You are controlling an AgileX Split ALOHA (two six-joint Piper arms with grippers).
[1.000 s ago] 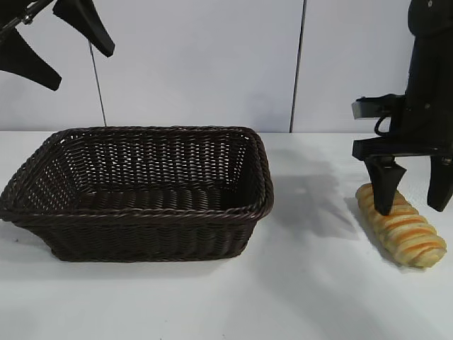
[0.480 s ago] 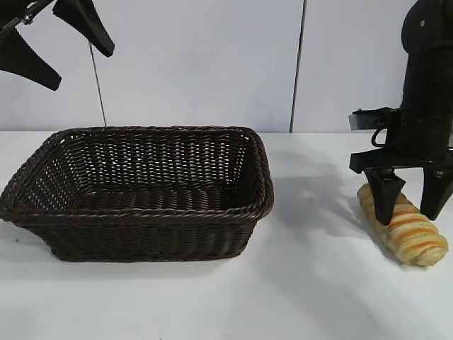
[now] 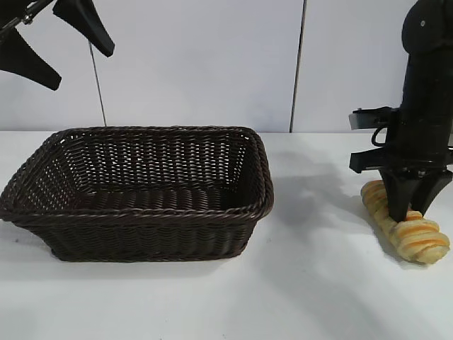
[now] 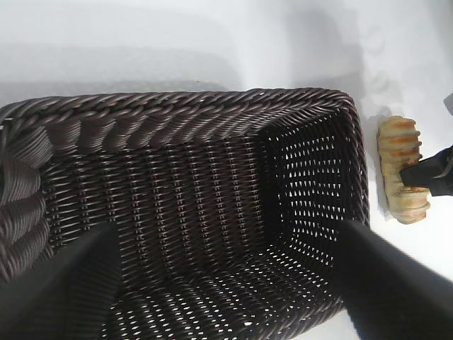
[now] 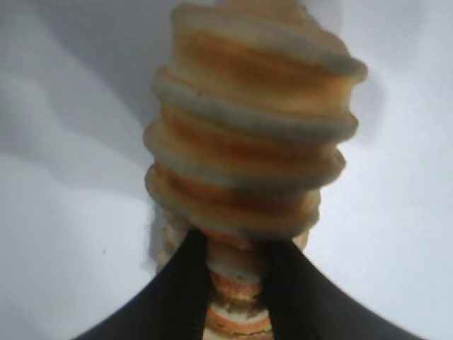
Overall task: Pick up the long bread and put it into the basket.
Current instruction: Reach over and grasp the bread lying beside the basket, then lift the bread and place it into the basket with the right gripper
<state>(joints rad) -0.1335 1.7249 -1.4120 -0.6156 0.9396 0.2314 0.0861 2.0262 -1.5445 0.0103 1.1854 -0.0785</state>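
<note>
- Left gripper [image 3: 53, 39]: raised at the upper left of the exterior view, above and behind the basket's left end; its two dark fingers [image 4: 60, 290] are spread wide with nothing between them, and the left wrist view looks down past them into the basket.
- Basket [image 3: 141, 212]: large, rectangular, dark brown wicker with a braided rim and sloping sides, standing on the white table [image 3: 297, 297] left of centre; nothing lies inside it.
- Long bread [image 3: 417, 237]: golden-yellow loaf with orange-brown ridges, at the right of the table, well apart from the basket and outside it.
- Right gripper [image 3: 409, 212]: points straight down over the loaf's middle, fingers [image 5: 184, 290] pinched onto the bread from both sides. The loaf's ends rest on the table.
</note>
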